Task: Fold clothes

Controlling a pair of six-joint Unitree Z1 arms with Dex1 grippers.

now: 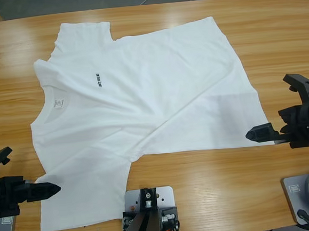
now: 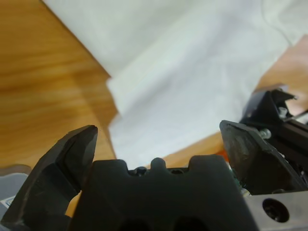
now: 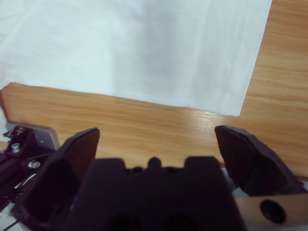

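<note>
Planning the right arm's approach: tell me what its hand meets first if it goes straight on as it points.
Bare table first, then probably the T-shirt at its hem corner; the right hand is open, raised above the table.

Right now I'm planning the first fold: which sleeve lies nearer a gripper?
The sleeve at the table's near edge: the left gripper sits right beside it, jaws open. The other sleeve lies far from both grippers.

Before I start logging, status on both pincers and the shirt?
Left pincer, right pincer open, empty. Plain white cotton T-shirt flat, unfolded. Nothing in the way.
</note>
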